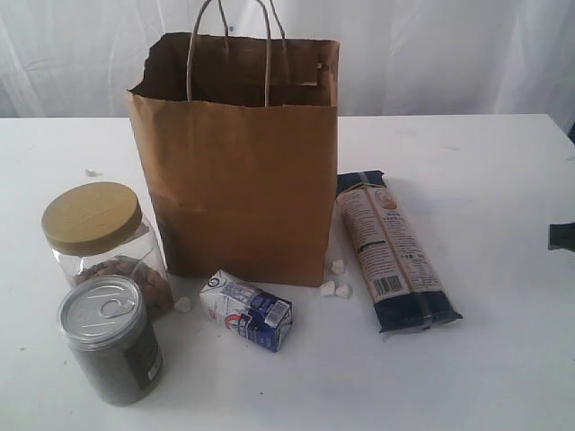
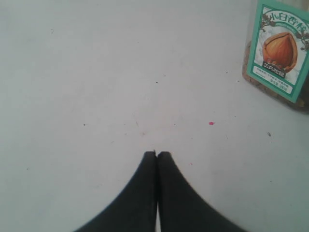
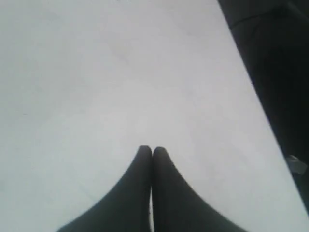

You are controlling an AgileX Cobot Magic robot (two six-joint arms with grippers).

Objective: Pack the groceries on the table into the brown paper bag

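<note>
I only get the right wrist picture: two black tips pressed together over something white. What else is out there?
Observer: A brown paper bag stands upright on the table, top open.
Operator: Any food?
Observer: Four groceries sit outside it: gold-lidded jar, pull-tab jar, small carton, noodle packet.
Operator: And the other arm?
Observer: The left gripper is shut too, holding nothing.
</note>
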